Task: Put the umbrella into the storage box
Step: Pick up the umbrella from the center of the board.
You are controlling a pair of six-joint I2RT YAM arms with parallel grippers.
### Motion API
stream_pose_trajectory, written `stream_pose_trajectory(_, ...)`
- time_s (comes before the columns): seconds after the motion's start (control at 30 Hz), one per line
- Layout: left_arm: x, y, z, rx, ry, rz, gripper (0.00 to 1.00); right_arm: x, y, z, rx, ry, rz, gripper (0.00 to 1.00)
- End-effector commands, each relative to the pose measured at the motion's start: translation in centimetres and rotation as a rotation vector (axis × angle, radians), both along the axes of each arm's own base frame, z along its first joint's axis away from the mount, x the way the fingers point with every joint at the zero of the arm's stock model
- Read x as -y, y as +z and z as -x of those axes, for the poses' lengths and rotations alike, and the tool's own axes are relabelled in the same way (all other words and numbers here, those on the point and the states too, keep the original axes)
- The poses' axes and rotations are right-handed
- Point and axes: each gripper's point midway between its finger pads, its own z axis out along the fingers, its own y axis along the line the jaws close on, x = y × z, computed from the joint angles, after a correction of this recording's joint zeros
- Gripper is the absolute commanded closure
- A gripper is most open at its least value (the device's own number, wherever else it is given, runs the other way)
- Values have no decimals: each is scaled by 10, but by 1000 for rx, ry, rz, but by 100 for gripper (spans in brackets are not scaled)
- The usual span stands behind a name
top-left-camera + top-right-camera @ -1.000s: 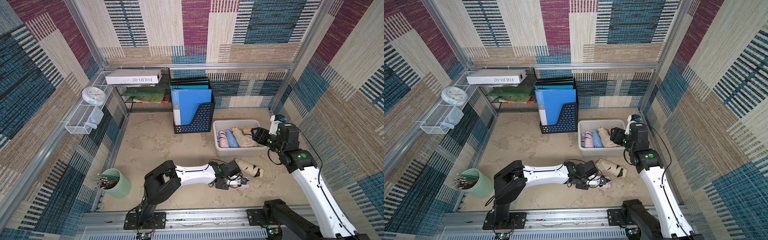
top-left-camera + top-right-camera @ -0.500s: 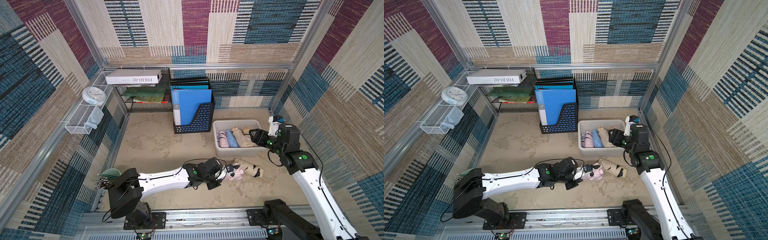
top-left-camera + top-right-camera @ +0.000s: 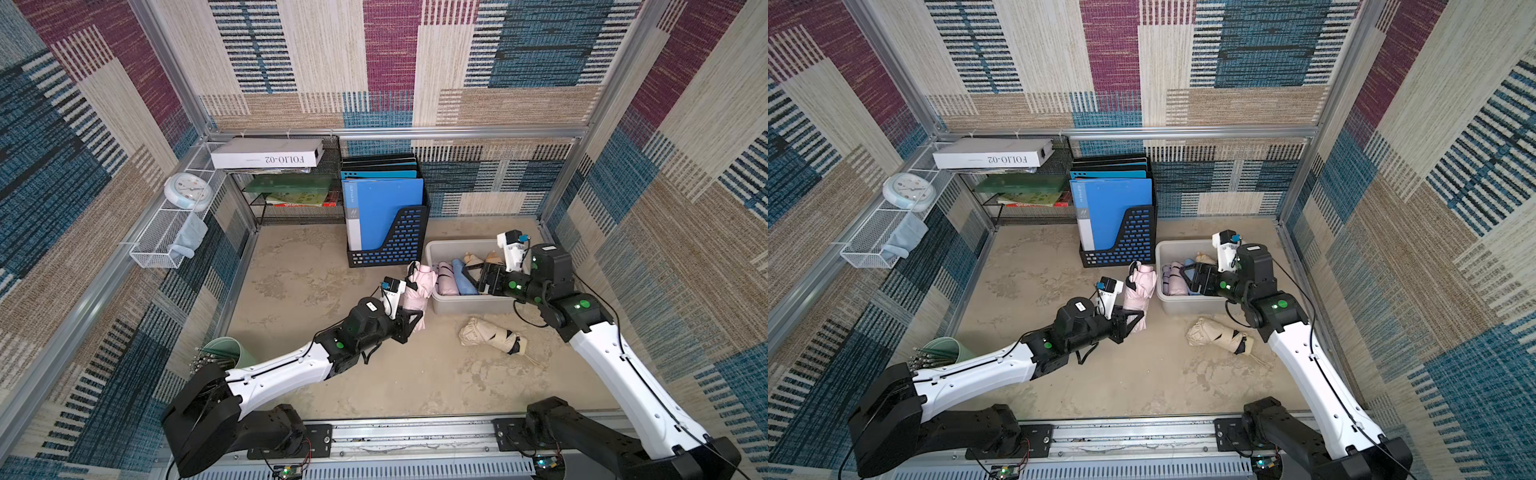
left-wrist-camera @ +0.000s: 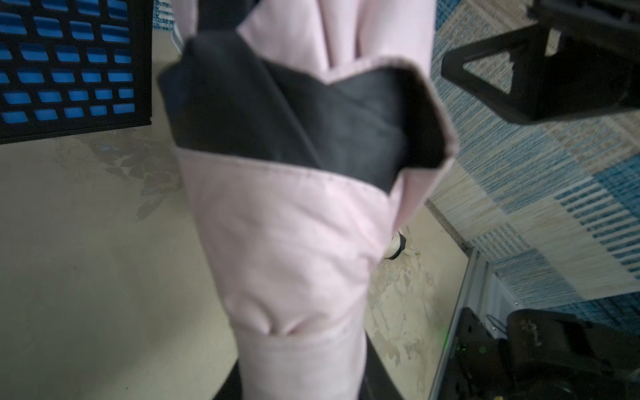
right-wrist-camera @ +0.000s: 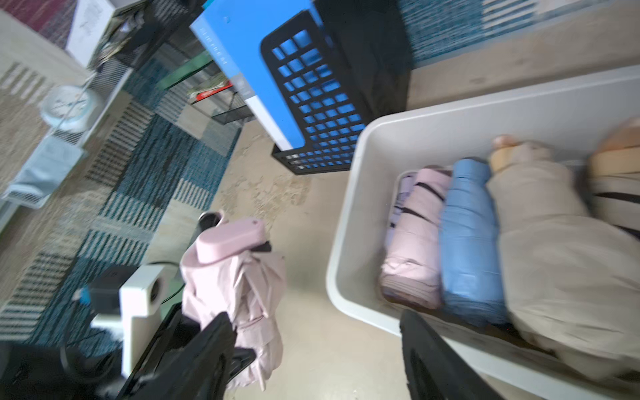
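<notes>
On the sandy floor of a cloth-walled booth, we see the storage box already carrying a row of folded umbrellas laid side by side: a rolled lavender umbrella nearest one short end, a pink one next to it, a blue umbrella against the pink one, then a bulkier beige umbrella, with one more cut off by the edge of the right wrist view. Just beside the box stands a black file holder packed with blue folders. Along the side wall, a white wire basket holds a pale blue cloth, with a round clock at its far end. A green cup near the left arm's base bristles with thin sticks that we cannot identify. The left claw is clamped narrow on the pink umbrella, the task's piece, gripping its lower end so it stands nearly upright with the handle end up. It is just outside the box's short end, and a strip of bare floor shows between them in the right wrist view. The right claw hangs over the box with its jaws spread wide and nothing between them. A tan umbrella lies on the floor near the box's front wall.
</notes>
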Motion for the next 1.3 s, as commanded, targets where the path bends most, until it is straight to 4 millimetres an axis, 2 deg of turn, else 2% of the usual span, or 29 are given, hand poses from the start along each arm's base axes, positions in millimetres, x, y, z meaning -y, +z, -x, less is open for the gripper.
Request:
stream_pose_trajectory(0.0,11,51,-1,48,-57,230,100,-41,13,20,27,213,-122,18)
stream_pose_trajectory(0.1,17,70,8,77,-142,307,100,-64,15,35,36,334,-145,17)
stream_pose_trajectory(0.17,21,80,14,89,-201,358,100,-70,15,40,43,379,-158,16)
stream_pose_trajectory(0.33,31,98,29,100,-321,433,100,-77,19,46,60,431,-183,15)
stream_pose_trajectory(0.4,32,105,33,112,-347,459,100,-77,19,44,60,424,-183,18)
stream_pose_trajectory(0.53,36,108,36,114,-384,465,100,-80,31,46,90,440,-225,23)
stream_pose_trajectory(0.63,39,111,43,108,-436,478,100,-78,32,44,101,427,-220,26)
stream_pose_trajectory(0.9,45,113,40,96,-451,503,100,-83,43,40,97,432,-270,54)
stream_pose_trajectory(1.07,53,110,32,64,-445,496,100,-88,39,36,56,443,-269,65)
stream_pose_trajectory(1.13,55,110,28,60,-435,491,91,-90,36,31,44,444,-260,67)
stream_pose_trajectory(1.27,57,108,18,59,-397,468,53,-90,31,16,38,414,-209,75)
